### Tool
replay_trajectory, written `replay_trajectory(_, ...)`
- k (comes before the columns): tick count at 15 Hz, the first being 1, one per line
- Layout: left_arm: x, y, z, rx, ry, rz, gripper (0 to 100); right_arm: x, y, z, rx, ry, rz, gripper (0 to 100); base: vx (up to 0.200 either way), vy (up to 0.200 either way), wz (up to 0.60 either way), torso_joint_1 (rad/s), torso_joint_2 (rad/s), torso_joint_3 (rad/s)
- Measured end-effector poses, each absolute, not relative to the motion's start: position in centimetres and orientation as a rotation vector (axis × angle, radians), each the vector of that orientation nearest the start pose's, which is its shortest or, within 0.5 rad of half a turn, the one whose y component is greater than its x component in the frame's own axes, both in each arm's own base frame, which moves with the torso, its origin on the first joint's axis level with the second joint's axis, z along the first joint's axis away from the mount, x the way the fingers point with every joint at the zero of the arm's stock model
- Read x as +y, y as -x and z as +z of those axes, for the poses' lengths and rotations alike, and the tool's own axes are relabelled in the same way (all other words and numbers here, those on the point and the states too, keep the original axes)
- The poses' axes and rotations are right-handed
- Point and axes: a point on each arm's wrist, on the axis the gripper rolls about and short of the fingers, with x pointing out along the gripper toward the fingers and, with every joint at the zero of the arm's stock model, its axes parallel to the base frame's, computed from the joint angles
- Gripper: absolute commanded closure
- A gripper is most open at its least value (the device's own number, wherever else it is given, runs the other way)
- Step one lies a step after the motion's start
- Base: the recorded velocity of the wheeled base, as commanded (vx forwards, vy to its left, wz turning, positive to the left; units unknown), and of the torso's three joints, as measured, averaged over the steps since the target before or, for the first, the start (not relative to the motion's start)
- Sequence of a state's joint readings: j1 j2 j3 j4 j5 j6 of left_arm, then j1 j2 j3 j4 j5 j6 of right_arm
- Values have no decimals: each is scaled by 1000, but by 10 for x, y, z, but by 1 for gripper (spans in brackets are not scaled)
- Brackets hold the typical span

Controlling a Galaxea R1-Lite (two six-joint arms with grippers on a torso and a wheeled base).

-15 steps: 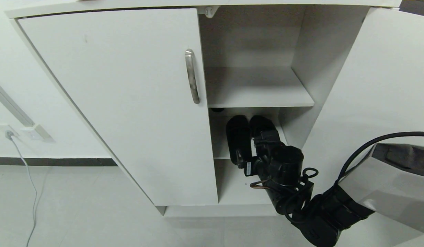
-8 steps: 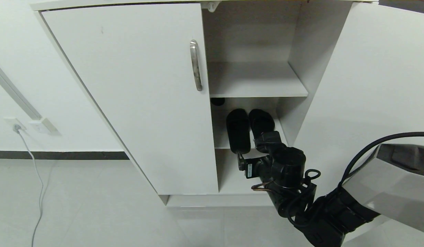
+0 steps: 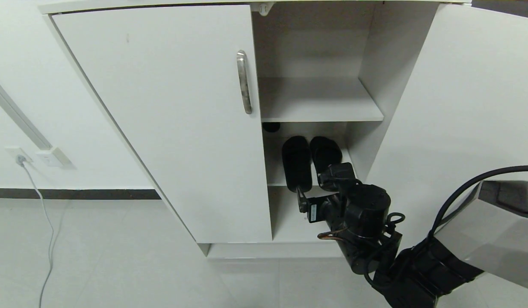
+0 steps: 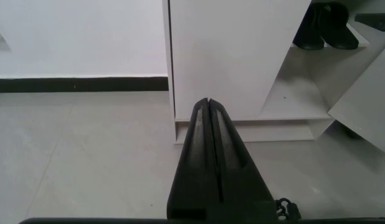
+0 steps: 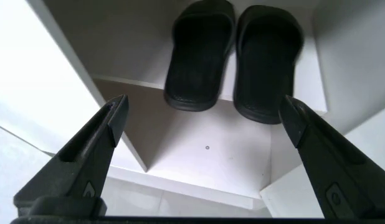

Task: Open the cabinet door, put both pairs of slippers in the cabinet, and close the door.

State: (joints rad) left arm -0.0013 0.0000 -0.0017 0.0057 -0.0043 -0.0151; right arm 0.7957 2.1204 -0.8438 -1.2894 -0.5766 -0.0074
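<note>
A pair of black slippers [image 3: 311, 160] lies side by side on the middle shelf of the white cabinet [image 3: 362, 51], heels at the shelf's front edge. My right gripper [image 3: 317, 188] hangs just in front of and below those heels, open and holding nothing. In the right wrist view the slippers [image 5: 233, 56] lie beyond the right gripper [image 5: 202, 115], whose spread fingertips [image 5: 114, 115] stand apart from them. My left gripper [image 4: 208, 107] is shut on nothing, low over the floor in front of the cabinet. From there the slippers [image 4: 326, 28] show far off on their shelf.
The cabinet's left door [image 3: 161, 119] is closed, with a metal handle [image 3: 244, 82]. The right door [image 3: 460, 107] stands open beside my right arm. The upper shelf [image 3: 319, 100] and bottom shelf [image 3: 289, 222] are bare. A wall socket with a cable [image 3: 20, 160] is at the left.
The head camera has shifted. My right gripper has drawn back from the slippers' heels; the slippers stay on the middle shelf.
</note>
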Motion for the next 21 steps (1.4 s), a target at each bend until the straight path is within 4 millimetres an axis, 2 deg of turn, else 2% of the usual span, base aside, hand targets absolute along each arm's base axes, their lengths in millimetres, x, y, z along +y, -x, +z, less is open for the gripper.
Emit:
replay_trajectory(4, 0, 23, 76, 3, 15, -7, 100, 263, -272, 111, -9, 1, 224, 0, 0, 0, 0, 2, 1, 24)
replay_trajectory(13, 0, 23, 75, 4, 12, -6, 100, 263, -271, 112, -12, 16, 227, 0, 0, 0, 0, 1, 2, 178)
replay_trajectory(21, 0, 23, 75, 5, 11, -6, 100, 262, -270, 108, 2, 30, 226, 0, 0, 0, 0, 0, 0, 0)
